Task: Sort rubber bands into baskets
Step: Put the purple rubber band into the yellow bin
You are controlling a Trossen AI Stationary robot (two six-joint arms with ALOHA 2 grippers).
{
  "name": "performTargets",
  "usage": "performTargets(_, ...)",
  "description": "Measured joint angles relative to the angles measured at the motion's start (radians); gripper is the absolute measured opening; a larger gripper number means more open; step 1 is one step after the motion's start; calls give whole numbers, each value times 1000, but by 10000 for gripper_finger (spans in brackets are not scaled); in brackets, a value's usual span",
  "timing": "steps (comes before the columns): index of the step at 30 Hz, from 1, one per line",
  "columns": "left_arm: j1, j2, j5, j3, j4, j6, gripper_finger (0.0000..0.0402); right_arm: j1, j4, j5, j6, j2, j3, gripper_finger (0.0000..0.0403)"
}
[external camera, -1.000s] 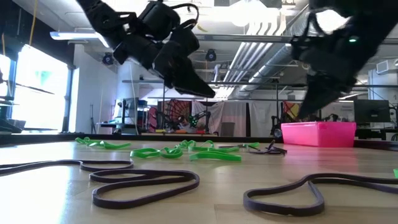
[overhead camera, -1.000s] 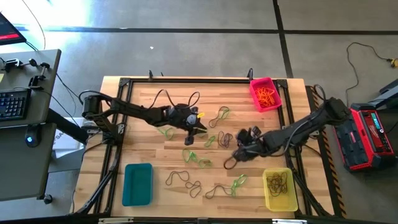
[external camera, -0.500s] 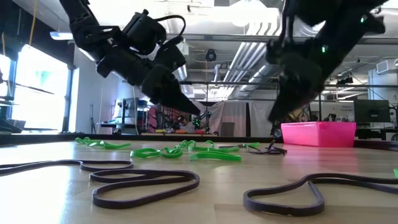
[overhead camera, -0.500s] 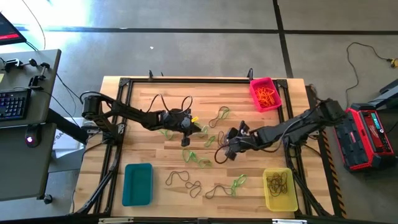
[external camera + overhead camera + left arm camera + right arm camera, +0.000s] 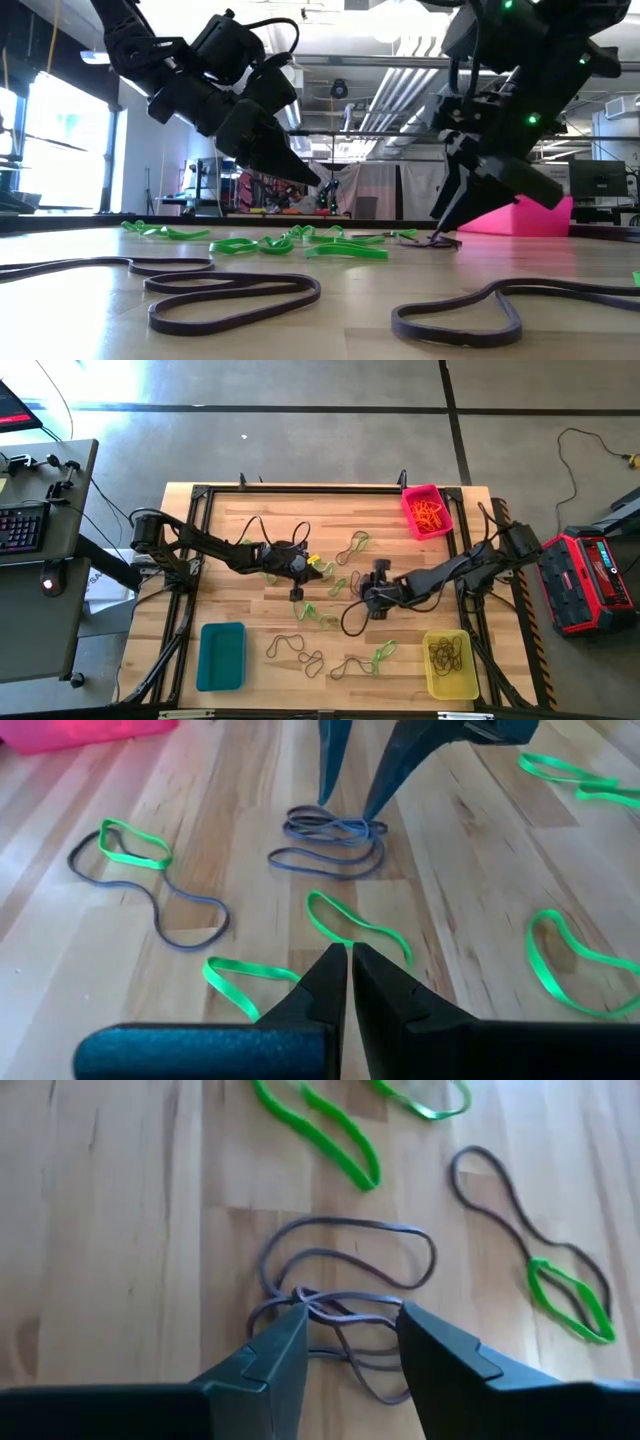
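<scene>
My right gripper (image 5: 345,1342) stands open astride the dark tangle (image 5: 345,1295) at table centre; drop lower, then pinch. My left gripper (image 5: 348,982), at nine o'clock, is shut, empty.

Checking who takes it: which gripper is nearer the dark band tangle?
Right. The right gripper straddles the dark tangle, fingers open; the left gripper is farther, shut.
</scene>
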Motion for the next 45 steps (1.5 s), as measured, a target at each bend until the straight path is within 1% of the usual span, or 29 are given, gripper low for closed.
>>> performTargets(4,1,0,-2,0,-1,0,12,-27,8,-55,-68,0,0,139)
performTargets(8,1,0,-2,0,0,0,12,-51,10,-88,-97,0,0,128)
performTargets(11,1,0,-2,0,-1,0,12,-66,6,-133,-121,0,0,116)
performTargets(17,1,0,-3,0,-1,1,12,-70,6,-178,-168,0,0,75)
performTargets(22,1,0,-3,0,-1,2,12,-70,-3,-197,-150,0,0,12)
performTargets(23,1,0,-3,0,-2,2,12,-70,-3,-196,-150,0,0,7)
performTargets(27,1,0,-3,0,-1,2,12,-70,-24,-195,-114,0,21,7)
performTargets(30,1,0,-3,0,-1,2,12,-57,-102,-173,-89,-2,78,2)
performTargets(36,1,0,-4,0,-2,2,12,-20,-316,-120,-37,-3,242,1)
performTargets(39,1,0,-4,0,-2,2,12,0,-431,-98,16,-3,328,1)
performTargets(45,1,0,-4,0,-4,2,12,55,-666,-18,148,-3,479,0)
